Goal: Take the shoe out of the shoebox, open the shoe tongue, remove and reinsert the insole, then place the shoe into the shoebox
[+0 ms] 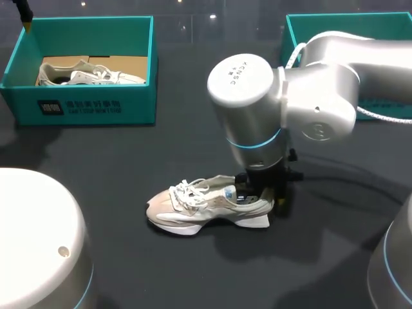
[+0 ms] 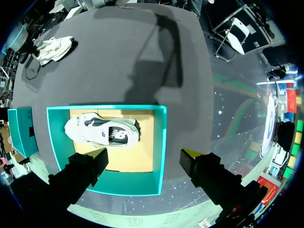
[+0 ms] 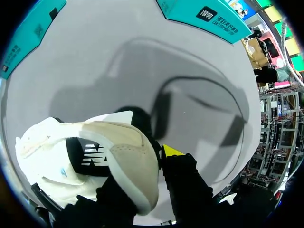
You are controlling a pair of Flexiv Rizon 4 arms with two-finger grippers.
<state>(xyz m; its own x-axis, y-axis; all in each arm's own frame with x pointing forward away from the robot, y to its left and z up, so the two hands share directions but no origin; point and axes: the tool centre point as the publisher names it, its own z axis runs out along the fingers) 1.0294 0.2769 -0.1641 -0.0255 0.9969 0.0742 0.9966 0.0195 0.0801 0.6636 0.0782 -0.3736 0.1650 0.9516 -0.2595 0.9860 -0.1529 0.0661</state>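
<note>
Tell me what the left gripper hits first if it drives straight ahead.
Probably the shoebox: the left gripper hangs open above it, aimed at its floor beside the shoe inside. Depth is unclear.

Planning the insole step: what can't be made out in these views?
Insole's full length: in the head view, the right arm covers part of the heel opening of the shoe; the right wrist view shows only the insole's part in the opening.
Right jaws' grip: hidden by that arm, and by the shoe in the right wrist view.
Left jaws: mostly cut off at head view's edge.

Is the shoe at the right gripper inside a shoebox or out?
Out. The shoe stands on its sole on the table, clear of the left shoebox and the right shoebox, right gripper at its heel.
</note>
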